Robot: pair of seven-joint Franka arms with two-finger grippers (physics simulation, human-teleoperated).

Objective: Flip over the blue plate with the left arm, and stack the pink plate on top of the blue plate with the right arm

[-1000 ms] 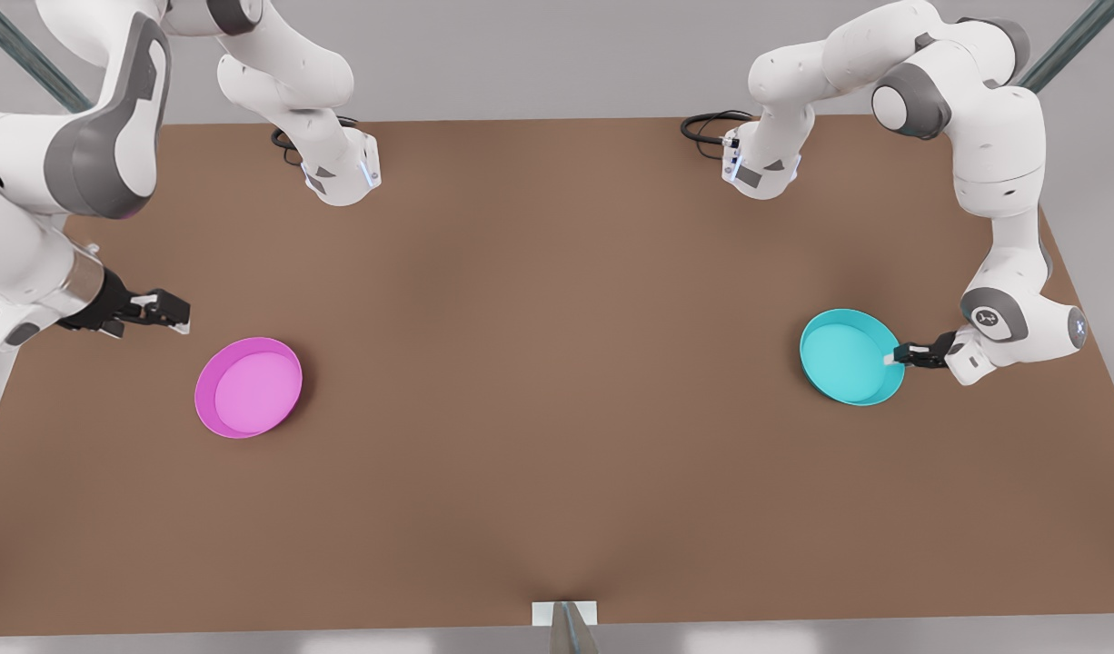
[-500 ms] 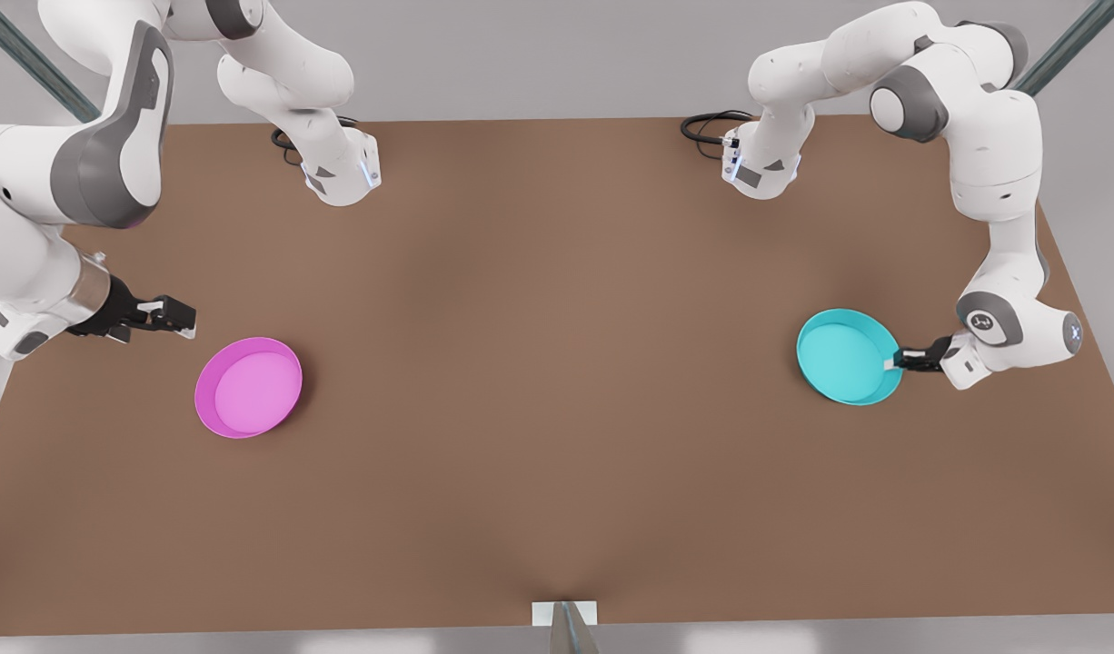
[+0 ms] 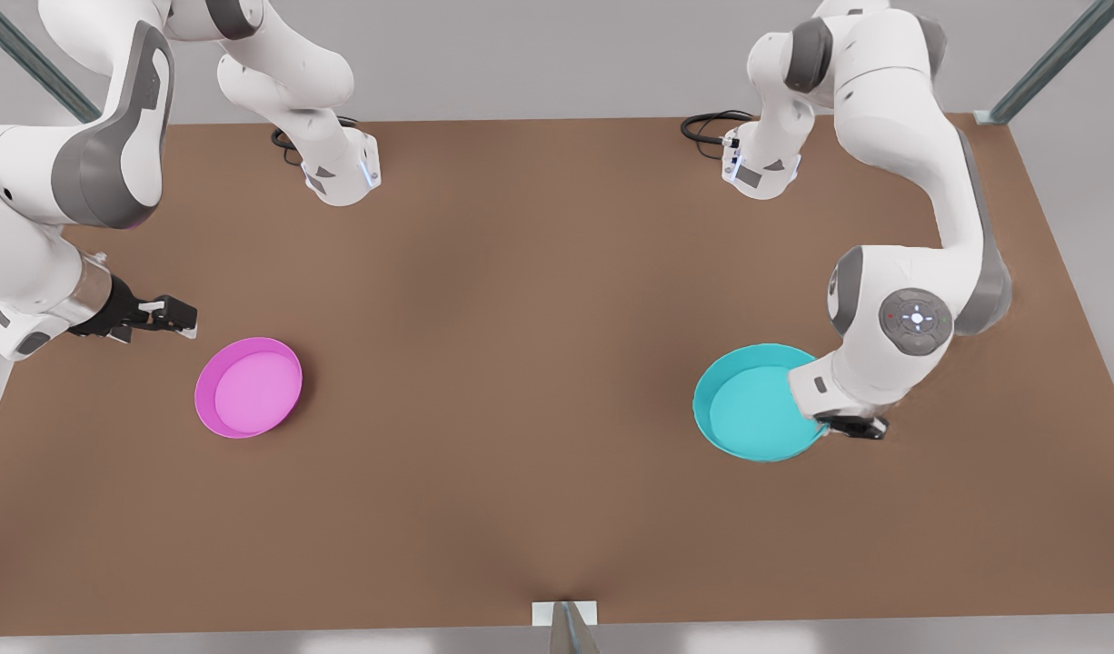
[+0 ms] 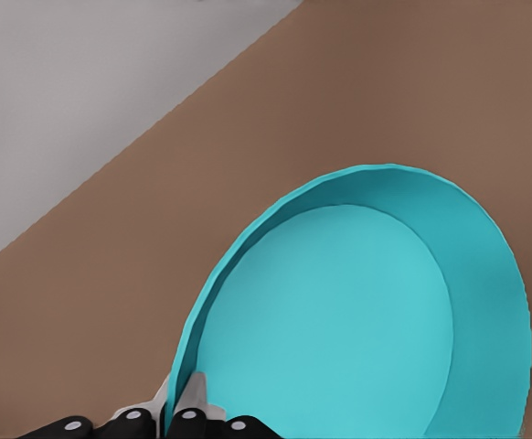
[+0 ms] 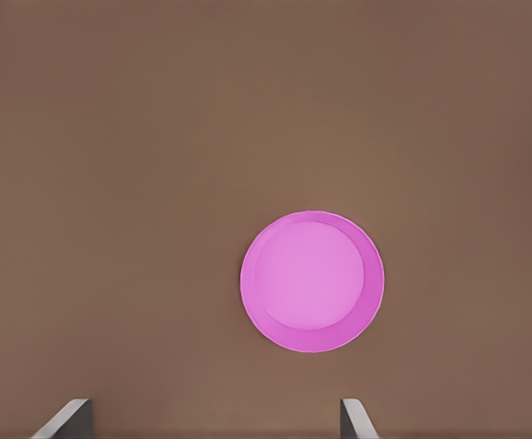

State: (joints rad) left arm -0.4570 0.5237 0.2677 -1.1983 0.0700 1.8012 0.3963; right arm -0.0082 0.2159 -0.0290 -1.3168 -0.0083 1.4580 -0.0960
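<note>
Left gripper (image 3: 852,427) sits low at the front view's right, fingers closed; right gripper (image 3: 171,315) hovers left, fingers spread.

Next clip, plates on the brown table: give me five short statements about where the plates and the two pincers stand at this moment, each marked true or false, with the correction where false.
1. The left pincer is closed on the rim of the blue plate. True.
2. The blue plate lies upside down. False: its hollow inside faces the camera in the front view, so it is not flipped yet.
3. The pink plate is stacked on the blue plate. False: it lies apart, on the table at the front view's left.
4. The right pincer holds the pink plate. False: it is open, apart from the plate.
5. The pink plate rests open side up. True.
</note>
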